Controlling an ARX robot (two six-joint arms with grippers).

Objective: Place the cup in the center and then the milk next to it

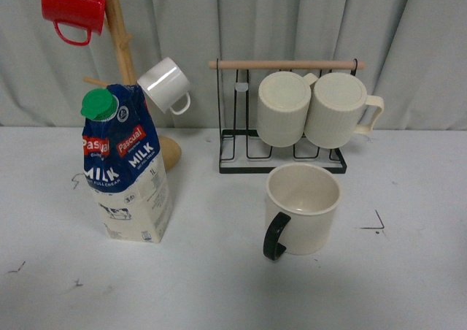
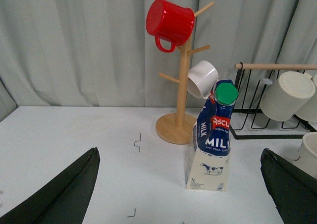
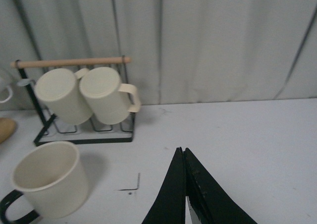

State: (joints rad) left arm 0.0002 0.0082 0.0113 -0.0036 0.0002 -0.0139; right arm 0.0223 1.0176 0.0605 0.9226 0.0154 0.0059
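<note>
While the cup (image 1: pixel 303 209) sits near the middle of the table (image 1: pixel 219 293) and the milk (image 1: pixel 128 169) stands well apart at left, the milk step appears due: the left gripper (image 2: pixel 179 154), spread wide, must close on the milk, the right gripper (image 3: pixel 182 152) being pressed together.

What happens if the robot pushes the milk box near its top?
It would probably tip. The milk carton is tall on a small base, so a high push could topple it. Its sides look like cardboard, so a hard squeeze might dent them. How full it is cannot be seen.
</note>
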